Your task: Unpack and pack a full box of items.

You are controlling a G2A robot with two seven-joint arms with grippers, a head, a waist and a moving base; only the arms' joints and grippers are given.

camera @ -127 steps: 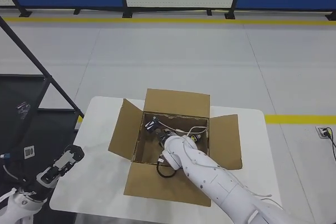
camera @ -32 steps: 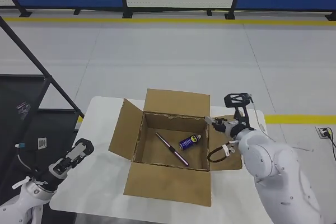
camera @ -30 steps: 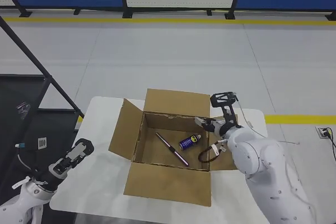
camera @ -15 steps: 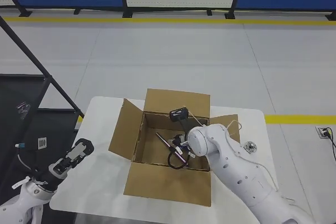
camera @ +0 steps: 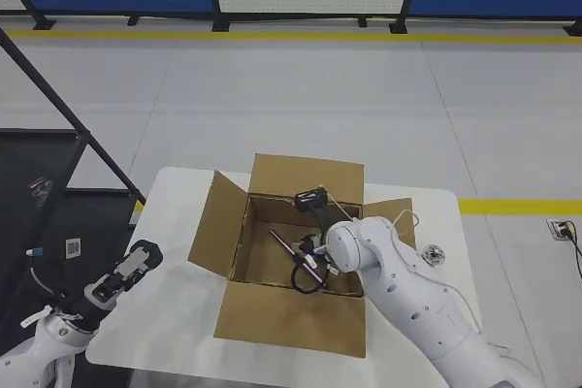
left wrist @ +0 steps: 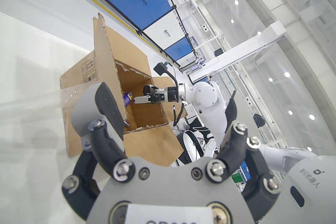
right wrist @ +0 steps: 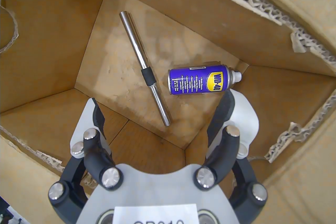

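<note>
- A cardboard box (camera: 306, 177) is seen standing open on the white bench (camera: 184, 301), with its four flaps folded outwards and the torn edges of its walls exposed.
- A blue spray can (right wrist: 200, 79) is found lying on its side on the box floor, with its white nozzle turned towards a corner.
- A metal rod (right wrist: 143, 66) with a black band around its middle is laid flat on the same floor, just beside the can's base but apart from it.
- The right gripper (right wrist: 162, 104) is positioned inside the box, above the floor and over the near end of the rod and the can. Its jaws are spread wide and nothing is held between them.
- The left gripper (left wrist: 168, 99) is positioned at the left edge of the bench, well apart from the box and pointed towards it. Its jaws are likewise spread and empty.
- A small round silvery object (camera: 433, 255) is seen on the bench just beyond the box's right flap. What it is cannot be told.
</note>
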